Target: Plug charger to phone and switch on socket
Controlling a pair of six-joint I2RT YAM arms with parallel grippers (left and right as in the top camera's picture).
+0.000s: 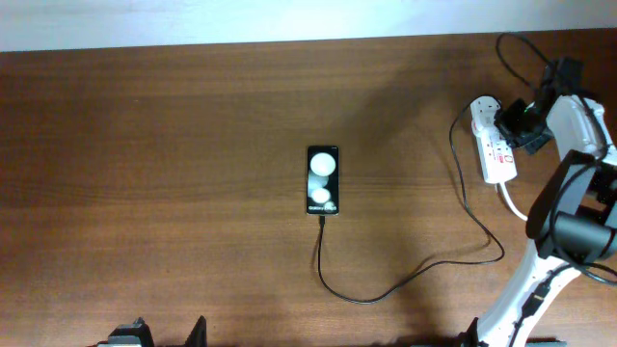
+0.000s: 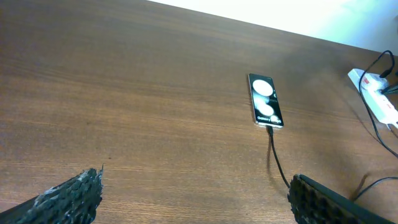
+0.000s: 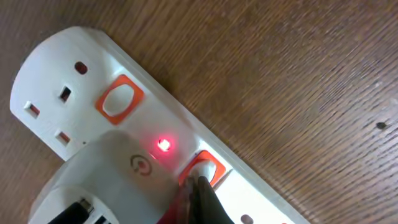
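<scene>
The black phone (image 1: 323, 179) lies at the table's middle with two white circles on its face; it also shows in the left wrist view (image 2: 265, 99). The thin black charger cable (image 1: 386, 289) is plugged into the phone's near end and runs right to a white adapter (image 3: 106, 180) seated in the white socket strip (image 1: 494, 145). A red light (image 3: 163, 145) glows on the strip (image 3: 68, 68). My right gripper (image 3: 198, 186) is shut, its tips pressing an orange-framed switch (image 3: 208, 167). My left gripper (image 2: 193, 196) is open and empty, raised near the front edge.
The strip's thick white cord (image 1: 511, 202) runs toward my right arm's base (image 1: 569, 217). A second orange-framed switch (image 3: 119, 98) sits by the strip's free outlet. The charger cable loops across the table's right front. The table's far edge meets a white wall.
</scene>
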